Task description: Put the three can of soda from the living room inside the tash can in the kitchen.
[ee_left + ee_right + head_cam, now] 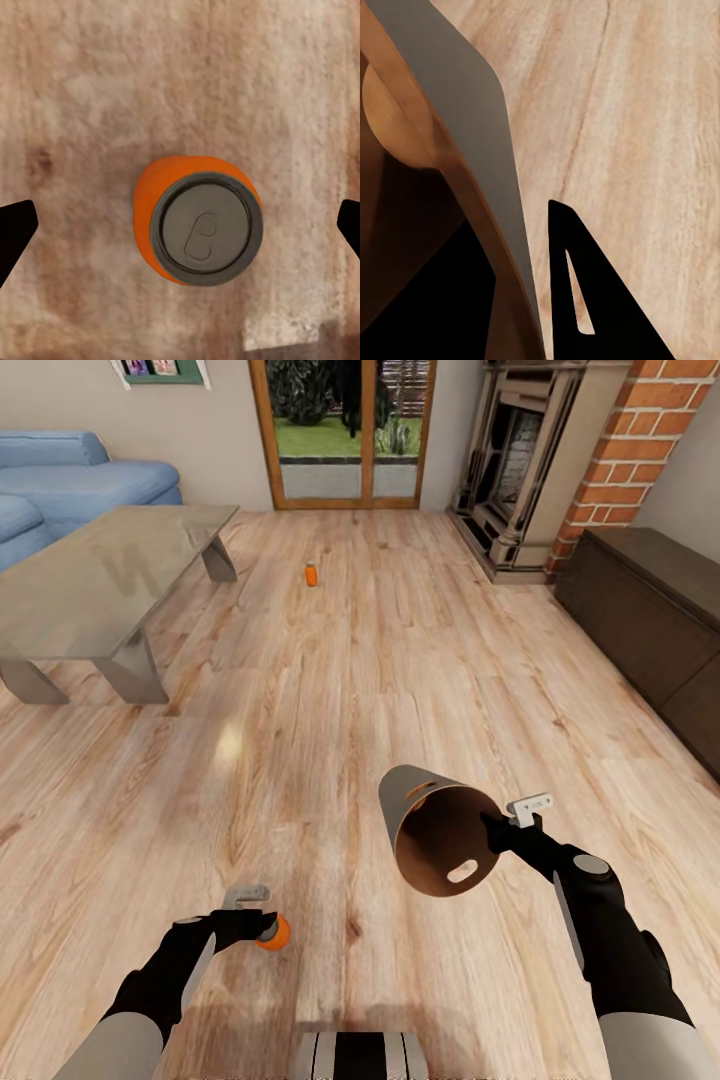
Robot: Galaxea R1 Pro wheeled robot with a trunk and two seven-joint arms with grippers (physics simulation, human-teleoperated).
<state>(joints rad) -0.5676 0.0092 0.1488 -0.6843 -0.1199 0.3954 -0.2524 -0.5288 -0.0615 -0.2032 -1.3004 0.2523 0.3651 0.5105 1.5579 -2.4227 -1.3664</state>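
1. Our left gripper (pixel 262 916) sits over an orange soda can (pixel 273 933) on the wood floor (pixel 400 660). In the left wrist view the can (pixel 196 229) lies dead centre between the two fingertips (pixel 15 232), seen top-on, so its long axis runs straight along our approach line.
2. Left fingers are spread wide, well clear of the can on both sides, nothing pinched yet.
3. Our right gripper (pixel 497 830) is pinching the rim of the trash can (pixel 440 830); the right wrist view shows one finger (pixel 585 292) outside the grey wall (pixel 465 97), the other inside.
4. The trash can is tipped, mouth facing toward us, held in the right hand.
5. A second orange can (pixel 311 574) stands far ahead of both hands, near the glass table (pixel 90 580).
6. Judgement: straight descent and close; the left arm is the obvious one.
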